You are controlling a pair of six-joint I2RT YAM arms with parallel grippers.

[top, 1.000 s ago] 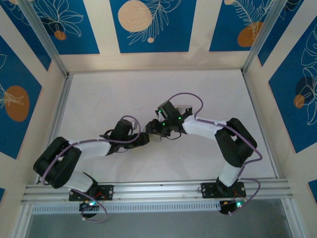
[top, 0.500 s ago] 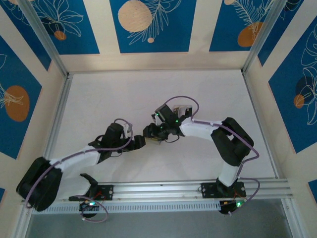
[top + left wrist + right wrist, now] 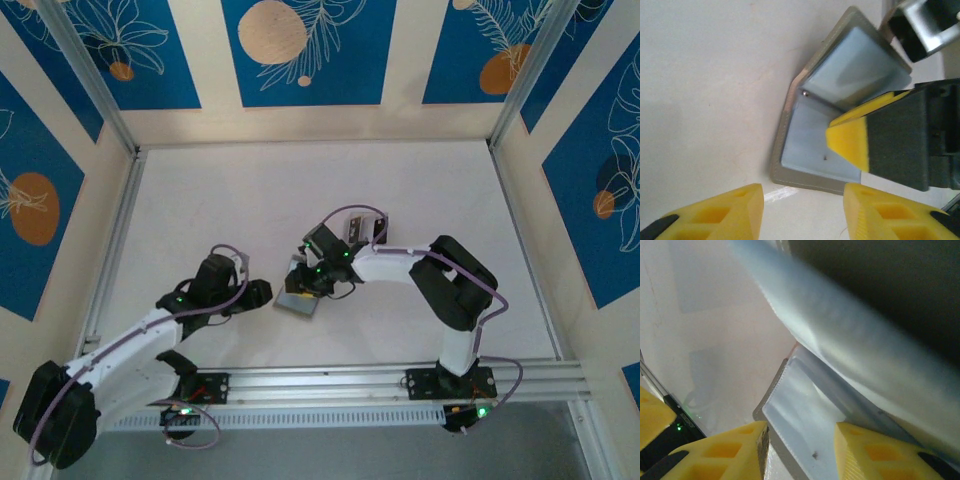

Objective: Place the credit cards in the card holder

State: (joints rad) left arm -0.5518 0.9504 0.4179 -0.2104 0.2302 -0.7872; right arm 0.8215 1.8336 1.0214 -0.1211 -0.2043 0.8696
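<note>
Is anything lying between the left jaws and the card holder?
Nothing. The left wrist view shows a narrow bare strip of table between the left gripper and the opened card holder.

White table (image 3: 200, 200) w/ open card holder (image 3: 297, 302)

Left arm lies low, stretched from its 7 o'clock base; left end effector (image 3: 258, 293) points to 3 o'clock, fingers spread, nothing between them. Right arm's elbow is raised, forearm running toward 9 o'clock; right end effector (image 3: 304, 282) tilts down, fingers apart, clamping unclear.
</note>
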